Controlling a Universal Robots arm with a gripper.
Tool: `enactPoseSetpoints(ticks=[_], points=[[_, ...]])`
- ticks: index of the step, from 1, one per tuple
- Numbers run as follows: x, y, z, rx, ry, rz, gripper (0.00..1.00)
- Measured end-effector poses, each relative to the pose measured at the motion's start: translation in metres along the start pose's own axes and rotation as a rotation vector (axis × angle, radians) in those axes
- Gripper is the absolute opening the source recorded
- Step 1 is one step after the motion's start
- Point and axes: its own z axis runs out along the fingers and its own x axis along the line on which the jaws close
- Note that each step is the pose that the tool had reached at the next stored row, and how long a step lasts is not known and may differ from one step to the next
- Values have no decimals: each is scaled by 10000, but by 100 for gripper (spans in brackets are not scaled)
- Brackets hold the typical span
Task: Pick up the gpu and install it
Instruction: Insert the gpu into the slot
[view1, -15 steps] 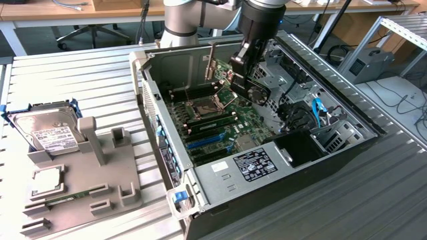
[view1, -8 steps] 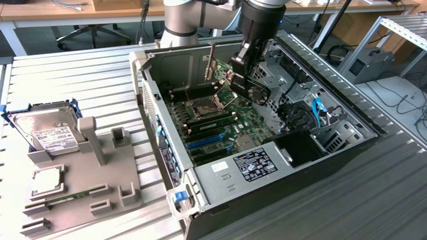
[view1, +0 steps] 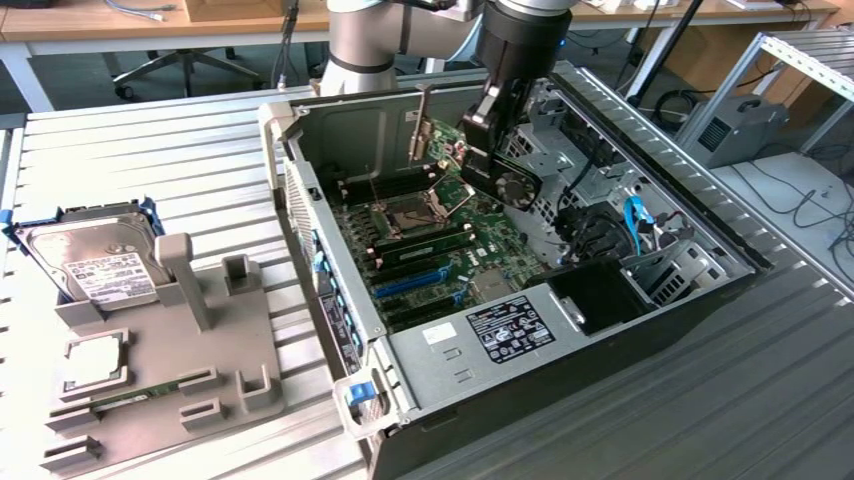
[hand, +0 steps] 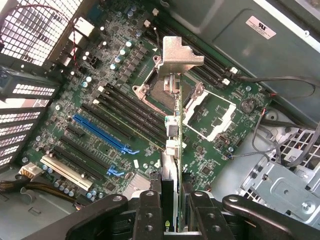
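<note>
gpu (hand: 172, 150) on edge in hand (hand: 173, 202), bracket (hand: 180, 55) upright

The exterior camera is standing off the arm, high up, looking down at a slant across the tabletop (view1: 160, 150) and into the open computer case (view1: 534, 335), taking in the whole case from some way off. The wrist camera is sitting just behind the end effector (hand: 175, 215), pointing along it and looking closely down onto the motherboard (hand: 100, 100). Both views are sharing that board, its blue slots (hand: 102, 132) and the gpu (hand: 173, 145) that the end effector is clamping edge-on.
</note>
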Motion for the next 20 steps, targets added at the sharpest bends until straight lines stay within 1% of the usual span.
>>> enactPoseSetpoints(ticks=[20], points=[[0, 0, 0, -10, -8, -368, 26]])
